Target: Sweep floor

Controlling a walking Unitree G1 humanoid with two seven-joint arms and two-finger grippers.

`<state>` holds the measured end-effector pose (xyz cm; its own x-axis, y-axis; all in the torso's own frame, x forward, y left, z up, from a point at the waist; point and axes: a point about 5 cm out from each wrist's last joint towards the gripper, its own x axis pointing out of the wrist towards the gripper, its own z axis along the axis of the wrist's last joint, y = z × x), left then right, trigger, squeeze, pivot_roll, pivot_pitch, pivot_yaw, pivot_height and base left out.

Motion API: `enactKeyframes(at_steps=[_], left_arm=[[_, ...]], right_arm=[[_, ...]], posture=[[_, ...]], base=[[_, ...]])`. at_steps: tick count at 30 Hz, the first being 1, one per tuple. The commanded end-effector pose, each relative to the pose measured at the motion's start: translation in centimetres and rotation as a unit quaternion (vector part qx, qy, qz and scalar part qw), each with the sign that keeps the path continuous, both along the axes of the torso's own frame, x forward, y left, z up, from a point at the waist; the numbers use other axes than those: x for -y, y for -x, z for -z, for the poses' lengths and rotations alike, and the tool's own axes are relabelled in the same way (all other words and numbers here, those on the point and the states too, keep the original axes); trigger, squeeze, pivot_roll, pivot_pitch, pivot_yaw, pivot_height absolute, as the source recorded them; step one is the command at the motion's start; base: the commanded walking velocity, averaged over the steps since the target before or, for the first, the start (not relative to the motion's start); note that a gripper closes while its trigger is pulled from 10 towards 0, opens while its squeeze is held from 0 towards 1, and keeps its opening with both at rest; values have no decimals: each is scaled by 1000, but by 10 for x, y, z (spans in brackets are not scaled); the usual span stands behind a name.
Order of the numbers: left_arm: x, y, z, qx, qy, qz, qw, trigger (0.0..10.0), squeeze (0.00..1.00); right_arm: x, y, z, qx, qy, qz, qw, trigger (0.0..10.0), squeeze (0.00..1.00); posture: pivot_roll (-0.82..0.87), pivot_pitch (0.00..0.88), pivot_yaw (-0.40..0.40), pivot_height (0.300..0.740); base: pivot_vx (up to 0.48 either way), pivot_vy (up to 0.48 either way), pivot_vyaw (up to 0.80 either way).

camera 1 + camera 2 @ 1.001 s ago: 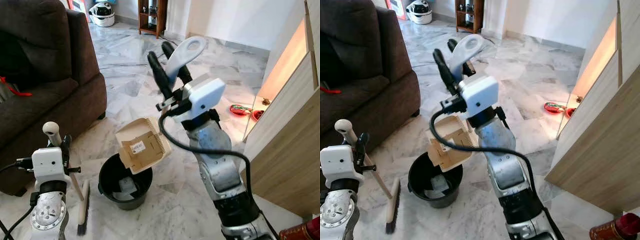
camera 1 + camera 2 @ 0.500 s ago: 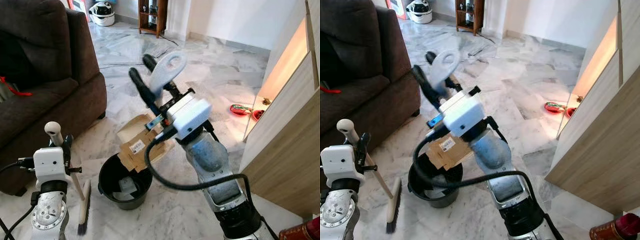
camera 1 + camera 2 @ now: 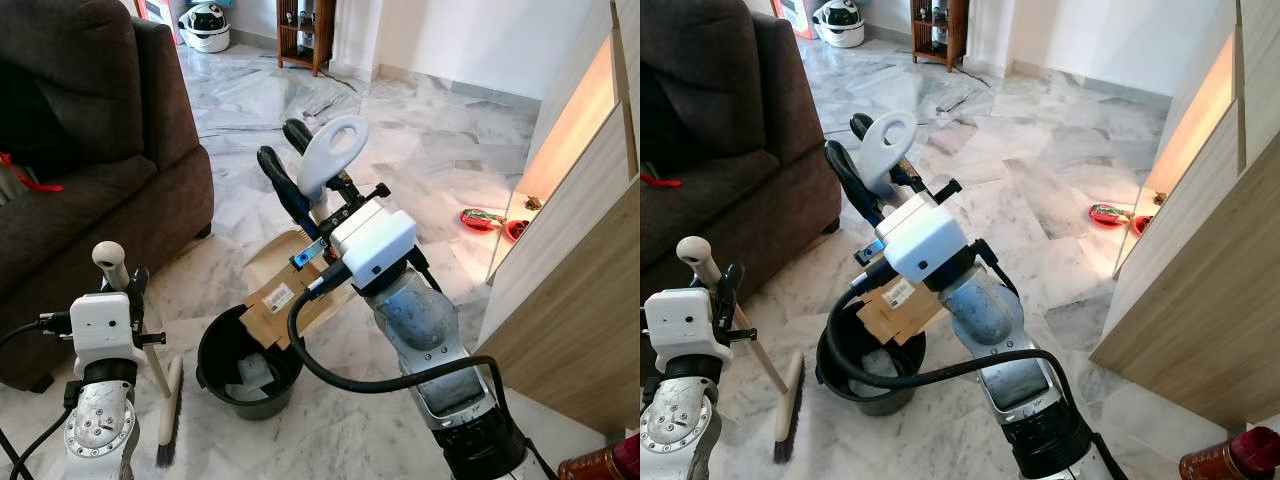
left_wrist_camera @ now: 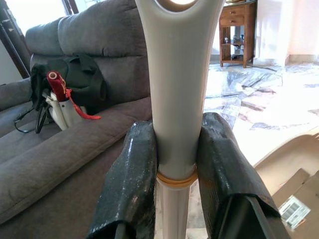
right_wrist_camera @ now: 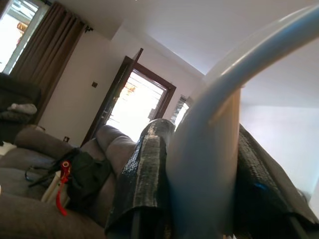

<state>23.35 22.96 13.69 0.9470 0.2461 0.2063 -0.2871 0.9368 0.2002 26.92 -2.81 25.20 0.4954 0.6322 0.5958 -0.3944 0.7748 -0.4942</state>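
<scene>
**Dustpan tipped over the bin, brush parked to the left**

Here, from the left eye view, the right gripper (image 3: 300, 175) is clamped on the pale looped handle of the dustpan (image 3: 290, 290), whose long axis slopes down and to the robot's left, so its mouth hangs over the far rim of the black bin (image 3: 250, 362). A loose piece of cardboard with a barcode label overlaps the bin's opening; something pale already lies in the bottom of the bin. That lean, pan above and bin below, looks to be what the emptying turns on, and the right arm is the one over the bin.

In the right eye view, the left gripper (image 3: 725, 290) holds the broom (image 3: 780, 400) by its stick, the head resting on the marble floor (image 3: 1040, 190) just beside the bin, on the side toward the brown sofa (image 3: 720, 150).

The left wrist view shows two black fingers (image 4: 132, 174) pressed tight against either side of the white stick, with no gap.

The right wrist view shows the same closed squeeze on the blurred handle loop.
</scene>
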Motion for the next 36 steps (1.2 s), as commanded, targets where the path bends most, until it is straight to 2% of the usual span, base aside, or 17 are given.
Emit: enactKeyframes(at_steps=[1, 8, 16, 21, 27, 31, 32, 34, 36], left_arm=[[2, -2, -7, 21, -17, 8, 1000, 10000, 0], [2, -3, -7, 22, -17, 9, 1000, 10000, 0], [3, -3, -6, 22, -16, 10, 1000, 10000, 0], [3, -3, -6, 22, -17, 11, 1000, 10000, 0], [3, -4, -6, 23, -17, 11, 1000, 10000, 0], [4, -4, -5, 22, -20, 13, 999, 10000, 0], [4, -4, -5, 22, -20, 13, 999, 10000, 0], [6, -5, -4, 20, -21, 17, 999, 10000, 0], [6, -5, -4, 20, -20, 18, 999, 10000, 0]], right_arm=[[-4, 16, -20, 72, -7, -18, 997, 10000, 0], [-5, 17, -18, 69, 0, -25, 997, 10000, 0], [-9, 16, -12, 15, -8, -61, 998, 10000, 0], [-8, 15, -12, 17, -5, -56, 998, 10000, 0], [-4, 11, -13, 32, 0, -27, 999, 10000, 0], [3, 6, -12, 39, 3, 16, 999, 10000, 0], [8, 4, -12, 41, 1, 35, 999, 10000, 0], [28, -4, -11, 47, -4, 107, 993, 10000, 0], [34, -6, -10, 43, -7, 120, 992, 10000, 0]], posture=[[35, 111, -7, 740], [36, 109, -9, 740], [35, 109, -10, 740], [36, 109, -10, 740], [34, 108, -12, 740], [32, 108, -13, 740], [30, 108, -13, 740], [24, 110, -11, 740], [22, 111, -10, 740]], base=[[0, 0, 0], [0, 0, 0], [0, 0, 0], [0, 0, 0], [0, 0, 0], [0, 0, 0], [0, 0, 0], [0, 0, 0], [0, 0, 0]])
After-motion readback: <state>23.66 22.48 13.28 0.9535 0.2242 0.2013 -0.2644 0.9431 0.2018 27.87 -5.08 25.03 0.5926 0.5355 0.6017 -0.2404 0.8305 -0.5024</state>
